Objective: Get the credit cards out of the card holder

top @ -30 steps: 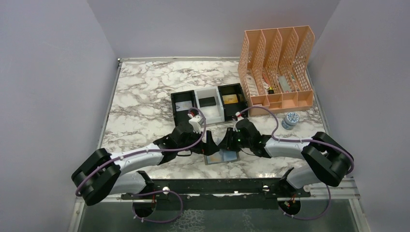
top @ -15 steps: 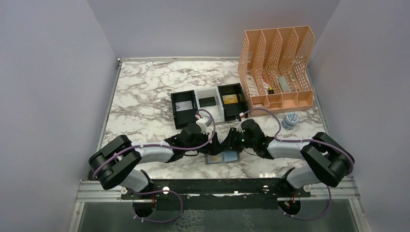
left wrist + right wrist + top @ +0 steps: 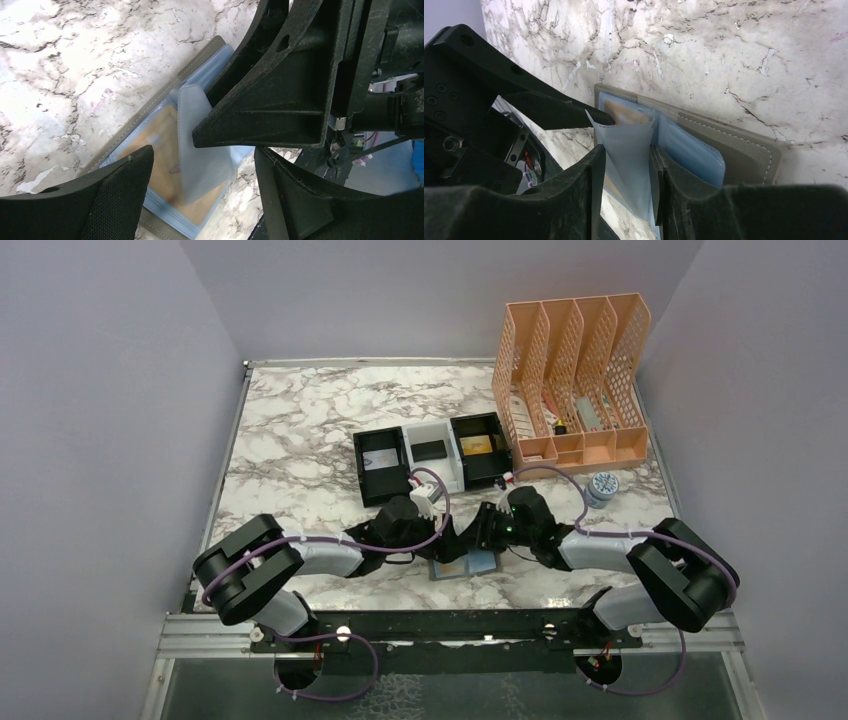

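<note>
The card holder (image 3: 463,566) is lying open on the marble desk (image 3: 300,440) near its front edge, blue-grey side up, with both arms leaning in over it. The left gripper (image 3: 441,540) is hovering with its fingers (image 3: 107,200) spread wide, straddling the holder and gripping nothing. A translucent flap (image 3: 624,150) is standing up from the holder, baring a gold-tan credit card (image 3: 160,145) that is lying underneath. The right gripper (image 3: 478,537) is keeping its fingers (image 3: 549,200) a little apart around that flap, and I cannot tell whether they are pinching it.
</note>
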You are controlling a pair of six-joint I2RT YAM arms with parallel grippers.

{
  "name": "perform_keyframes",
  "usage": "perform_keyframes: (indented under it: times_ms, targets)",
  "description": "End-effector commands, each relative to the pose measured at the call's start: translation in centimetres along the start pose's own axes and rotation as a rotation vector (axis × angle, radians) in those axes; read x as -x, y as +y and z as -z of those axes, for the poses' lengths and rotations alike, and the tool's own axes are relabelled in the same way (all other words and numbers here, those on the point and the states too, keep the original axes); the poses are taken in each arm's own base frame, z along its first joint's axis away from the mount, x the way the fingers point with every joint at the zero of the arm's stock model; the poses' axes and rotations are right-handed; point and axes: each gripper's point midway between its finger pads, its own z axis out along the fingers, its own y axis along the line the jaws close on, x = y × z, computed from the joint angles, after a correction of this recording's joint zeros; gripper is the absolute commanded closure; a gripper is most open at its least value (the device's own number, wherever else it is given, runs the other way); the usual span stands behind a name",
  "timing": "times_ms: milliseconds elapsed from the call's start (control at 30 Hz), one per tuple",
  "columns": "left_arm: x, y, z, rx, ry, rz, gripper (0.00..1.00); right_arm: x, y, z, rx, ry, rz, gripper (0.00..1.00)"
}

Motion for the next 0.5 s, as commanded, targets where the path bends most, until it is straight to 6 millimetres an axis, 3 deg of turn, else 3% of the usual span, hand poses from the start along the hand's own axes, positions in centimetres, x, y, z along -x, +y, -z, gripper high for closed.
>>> perform_keyframes:
  times_ms: [0, 200, 467]
  targets:
    - [-2.1, -0.3, 0.1, -0.046, 0.070, 0.017, 0.25, 0.3, 0.3, 0.4, 0.019, -0.013, -0.001, 0.64]
    - [-2.1, -1.7, 0.2, -0.121, 0.080, 0.014, 0.37, 0.2, -0.2, 0.6, 0.001, -0.017, -0.023, 0.68]
    - [-1.7, -3.3, 0.6, -0.190, 0.086, 0.018, 0.54, 1.3, 0.8, 1.4, 0.023, -0.047, -0.010, 0.61]
